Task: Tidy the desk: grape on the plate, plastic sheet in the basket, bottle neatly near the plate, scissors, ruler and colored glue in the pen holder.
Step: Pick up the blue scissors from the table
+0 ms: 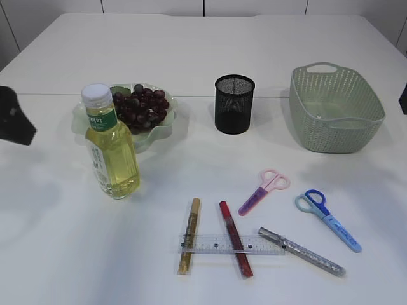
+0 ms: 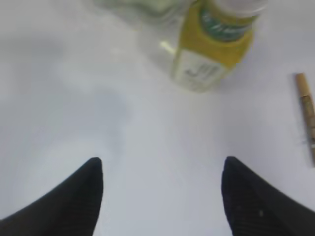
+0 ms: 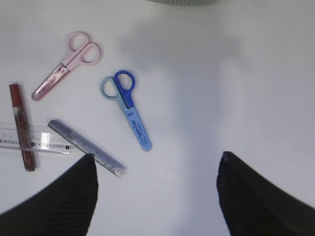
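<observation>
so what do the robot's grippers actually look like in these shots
Both look alike. The left gripper has two black fingers that taper to blunt tips, with a fine ribbed texture on the surface. The right gripper shows the same matte black, wedge-shaped fingers with faint ridges. In the exterior view only a dark, blurred piece of the left arm and a small dark bit of the right one show at the edges. No cables or markings are visible.

Bottle (image 1: 112,149) blocking plate (image 1: 162,127) front-left
</observation>
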Available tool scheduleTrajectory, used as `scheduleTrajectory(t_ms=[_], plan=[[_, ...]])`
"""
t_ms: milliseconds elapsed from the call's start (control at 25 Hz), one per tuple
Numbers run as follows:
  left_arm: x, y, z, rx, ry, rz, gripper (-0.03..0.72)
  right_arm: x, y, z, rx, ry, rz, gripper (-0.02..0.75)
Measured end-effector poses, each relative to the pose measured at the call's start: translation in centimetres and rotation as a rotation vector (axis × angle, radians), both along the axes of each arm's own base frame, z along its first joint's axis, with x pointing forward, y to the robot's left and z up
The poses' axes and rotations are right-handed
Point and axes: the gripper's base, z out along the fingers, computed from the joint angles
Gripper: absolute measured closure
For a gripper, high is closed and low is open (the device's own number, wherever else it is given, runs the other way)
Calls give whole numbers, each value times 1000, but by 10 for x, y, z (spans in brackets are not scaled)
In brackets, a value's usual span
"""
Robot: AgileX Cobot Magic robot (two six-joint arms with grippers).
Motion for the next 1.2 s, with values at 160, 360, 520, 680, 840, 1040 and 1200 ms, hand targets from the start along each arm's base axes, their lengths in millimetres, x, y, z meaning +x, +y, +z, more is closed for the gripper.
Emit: scheduleTrajectory(t_ms=[160, 360, 520, 680, 840, 1040, 1200], plan=[[5, 38, -13, 23, 119, 145, 162, -1, 14, -1, -12, 1, 69, 153], [5, 47, -14, 25, 138, 179, 167, 12, 45, -24, -71, 78, 191, 153], [5, 48, -14, 34, 136, 179, 167, 35, 54, -60, -101, 183, 212, 153], [5, 48, -14, 42, 135, 178, 179, 56, 60, -102, -126, 282, 227, 154], [5, 48, -14, 36, 135, 179, 206, 71, 64, -136, -139, 329, 257, 154], [5, 48, -14, 36, 135, 179, 218, 82, 67, -166, -150, 356, 298, 154], [5, 48, -13, 36, 132, 179, 219, 78, 66, -183, -155, 364, 320, 154]])
